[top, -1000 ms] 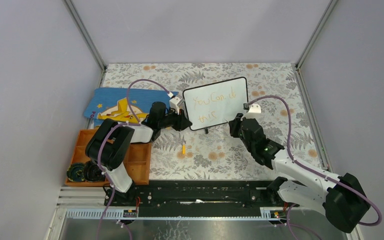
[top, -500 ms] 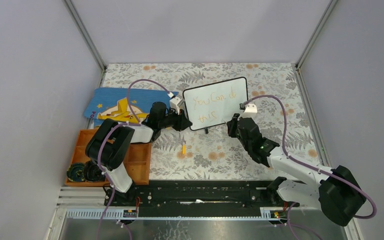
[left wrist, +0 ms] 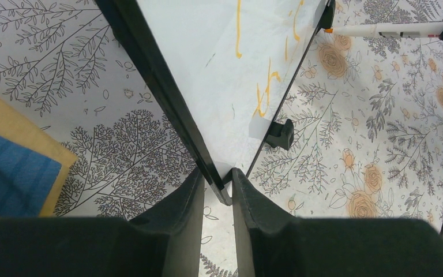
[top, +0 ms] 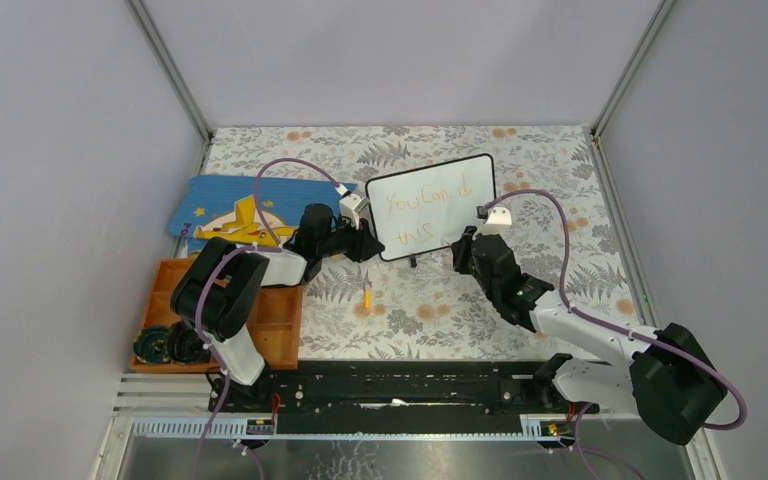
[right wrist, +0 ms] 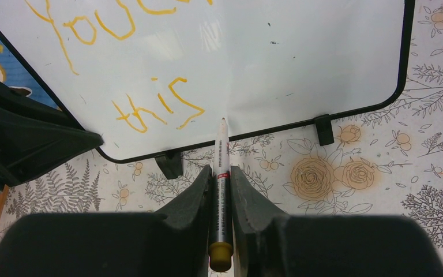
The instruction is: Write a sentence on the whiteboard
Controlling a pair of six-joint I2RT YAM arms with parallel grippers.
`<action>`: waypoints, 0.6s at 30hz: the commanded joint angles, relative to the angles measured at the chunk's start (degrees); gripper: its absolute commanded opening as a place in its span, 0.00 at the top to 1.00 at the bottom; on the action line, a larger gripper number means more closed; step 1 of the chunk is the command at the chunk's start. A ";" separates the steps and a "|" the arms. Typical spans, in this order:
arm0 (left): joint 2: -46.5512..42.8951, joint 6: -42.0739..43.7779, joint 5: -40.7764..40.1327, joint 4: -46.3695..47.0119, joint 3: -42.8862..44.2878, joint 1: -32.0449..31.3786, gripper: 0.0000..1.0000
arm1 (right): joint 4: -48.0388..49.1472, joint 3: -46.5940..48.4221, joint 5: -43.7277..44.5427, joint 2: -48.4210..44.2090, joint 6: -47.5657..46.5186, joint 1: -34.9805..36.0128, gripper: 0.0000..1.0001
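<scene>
Whiteboard (top: 460,225) propped at 12 o'clock on the table (top: 550,170), its 8 o'clock corner pinched by the left gripper (left wrist: 216,184), apparently to steady it, while the right gripper (right wrist: 222,173), clamped on a marker (right wrist: 221,156), aims its tip just past the sentence (top: 426,210).

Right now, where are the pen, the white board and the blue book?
marker (right wrist: 221,151): right wrist view, white barrel below the tip.
whiteboard (right wrist: 311,63): right wrist view, blank white surface.
blue book (top: 218,190): top view, cover's upper left.
</scene>
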 commanded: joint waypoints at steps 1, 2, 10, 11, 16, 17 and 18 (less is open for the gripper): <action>-1.07 1.82 -1.83 -0.37 0.10 -0.37 0.70 | 3.37 1.02 -0.01 0.42 0.88 -0.24 1.00; -1.06 1.82 -1.82 -0.37 0.20 -0.45 0.70 | 3.48 1.05 0.09 0.56 0.88 -0.25 1.00; -0.98 2.08 -1.92 -0.63 0.24 -0.62 0.70 | 4.71 1.61 0.54 2.23 2.35 -0.25 1.00; -1.03 2.16 -1.94 -0.68 0.22 -0.63 0.70 | 4.79 1.76 0.57 2.52 2.36 -0.24 1.00; -1.15 2.35 -2.16 -0.98 0.38 -0.79 0.70 | 4.89 2.25 0.94 3.15 2.60 -0.21 1.00; -1.13 2.39 -2.11 -0.99 0.39 -0.81 0.70 | 4.89 2.22 1.10 3.23 2.64 -0.26 1.00; -1.19 2.43 -2.11 -1.03 0.36 -0.81 0.70 | 5.00 2.21 1.18 3.25 2.74 -0.18 1.00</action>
